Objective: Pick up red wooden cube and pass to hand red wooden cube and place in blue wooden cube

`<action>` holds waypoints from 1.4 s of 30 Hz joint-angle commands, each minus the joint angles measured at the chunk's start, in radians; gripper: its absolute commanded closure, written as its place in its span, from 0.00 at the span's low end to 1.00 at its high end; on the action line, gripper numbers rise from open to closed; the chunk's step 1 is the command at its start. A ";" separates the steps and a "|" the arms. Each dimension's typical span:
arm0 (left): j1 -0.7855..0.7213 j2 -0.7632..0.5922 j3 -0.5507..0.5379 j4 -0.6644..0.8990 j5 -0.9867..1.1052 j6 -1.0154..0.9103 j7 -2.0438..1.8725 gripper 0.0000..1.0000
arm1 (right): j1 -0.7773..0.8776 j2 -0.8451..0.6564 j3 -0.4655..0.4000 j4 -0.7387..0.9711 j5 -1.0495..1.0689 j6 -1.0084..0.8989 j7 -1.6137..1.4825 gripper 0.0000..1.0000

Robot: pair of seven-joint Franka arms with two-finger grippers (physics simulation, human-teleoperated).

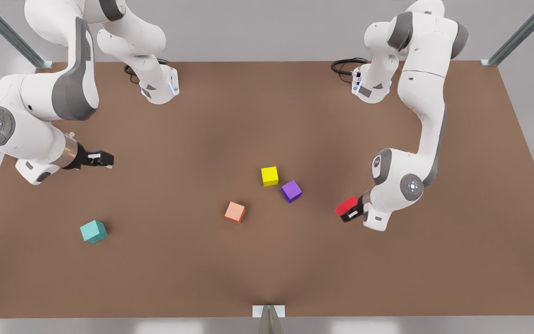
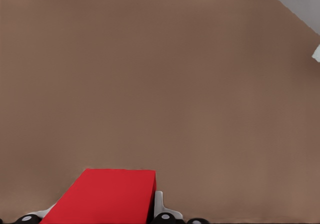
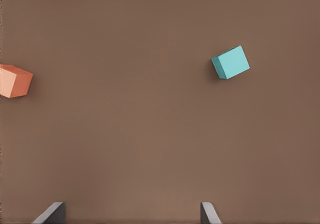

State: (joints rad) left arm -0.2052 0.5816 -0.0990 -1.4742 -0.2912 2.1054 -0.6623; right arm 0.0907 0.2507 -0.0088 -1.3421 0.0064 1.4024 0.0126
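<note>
front view looks steeply down over the table (image 1: 267, 116); wrist views face its surface.

A simulated robot lab test cell: a plain brown desk (image 1: 267, 260) carries two white-and-grey arms bolted at the top of the frame, cables coiled by their bases. Grey metal frame struts (image 1: 517, 35) rise at the upper corners against bare grey walls. Small coloured cubes lie scattered mid-frame.

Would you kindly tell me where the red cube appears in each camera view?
Front view: red cube in the left hand, at the front view's right.
Left wrist view: cube between the hand's fingers.
Right wrist view: not in it.
Shared landmark: brown table.
</note>
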 commanded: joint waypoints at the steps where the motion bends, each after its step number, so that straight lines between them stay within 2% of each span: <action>1: -0.002 0.110 -0.070 0.245 -0.247 -0.383 -0.005 0.40 | 0.017 0.038 0.007 0.003 0.157 0.017 -0.025 0.00; 4: -0.003 0.293 -0.241 0.457 -0.289 -0.341 0.098 0.40 | -0.002 0.214 0.001 0.032 0.604 0.078 -0.023 0.00; 6: -0.011 0.304 -0.280 0.459 -0.299 -0.281 0.130 0.40 | 0.003 0.367 0.007 0.096 0.848 0.167 -0.134 0.00; 8: -0.005 0.353 -0.292 0.460 -0.497 -0.257 0.262 0.40 | 0.014 0.533 0.010 0.201 1.069 0.208 -0.308 0.00; 10: 0.006 0.382 -0.292 0.457 -0.658 -0.257 0.466 0.40 | 0.017 0.565 0.029 0.204 1.086 0.245 -0.739 0.00; 12: 0.009 0.412 -0.295 0.451 -0.827 -0.251 0.598 0.40 | 0.024 0.579 0.041 0.199 1.097 0.277 -1.294 0.00; 14: 0.004 0.437 -0.309 0.448 -0.876 -0.249 0.716 0.44 | 0.030 0.584 0.043 0.202 1.100 0.339 -1.557 0.00; 16: 0.001 0.445 -0.309 0.446 -0.875 -0.213 0.852 0.44 | 0.047 0.590 0.056 0.172 1.204 0.359 -1.809 0.00; 18: -0.010 0.445 -0.309 0.446 -0.872 -0.176 0.932 0.44 | 0.052 0.593 0.062 0.172 1.232 0.359 -1.951 0.00; 19: -0.011 0.442 -0.311 0.446 -0.869 -0.180 0.940 0.44 | 0.050 0.631 0.096 0.173 1.258 0.354 -2.054 0.00; 24: -0.034 0.460 -0.311 0.445 -0.872 -0.156 1.064 0.44 | 0.050 0.651 0.107 0.172 1.337 0.333 -2.128 0.00; 30: -0.033 0.460 -0.309 0.445 -0.870 -0.154 1.078 0.44 | 0.027 0.633 0.128 0.071 1.397 0.280 -2.266 0.00; 42: -0.042 0.460 -0.312 0.445 -0.918 -0.102 1.069 0.43 | 0.052 0.556 0.171 -0.098 1.471 0.328 -2.269 0.00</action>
State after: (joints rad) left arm -0.2461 1.0432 -0.4103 -1.0296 -1.1918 1.9975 0.1923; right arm 0.1413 0.8109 0.1589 -1.4331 1.4612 1.7109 -1.8140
